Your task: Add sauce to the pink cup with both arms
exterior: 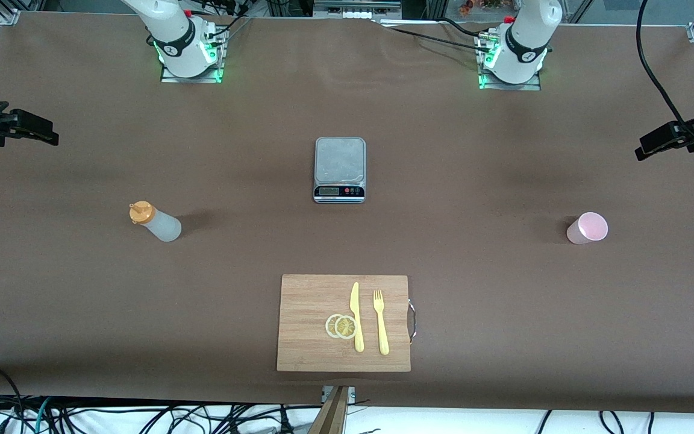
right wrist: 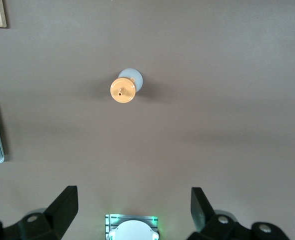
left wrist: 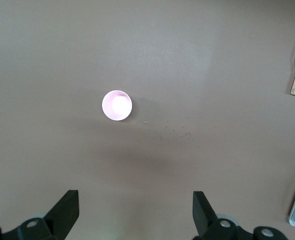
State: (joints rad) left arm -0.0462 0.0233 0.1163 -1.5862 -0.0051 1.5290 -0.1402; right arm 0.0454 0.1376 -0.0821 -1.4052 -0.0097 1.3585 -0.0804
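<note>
Nothing started. Sauce stood untouched near the bench's right-arm edge, pink cup empty near the left-arm edge. Left gripper high and away from cup, right gripper high and away from sauce, jaws wide. Grasping and pouring all remained.

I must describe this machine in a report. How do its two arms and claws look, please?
Both arms are white and rounded, with a black band near the base: left arm, right arm. Green lights glow at their bases, and black cables run to them. The left claw and the right claw each have two flat black fingers on a black body with silver screws.
</note>
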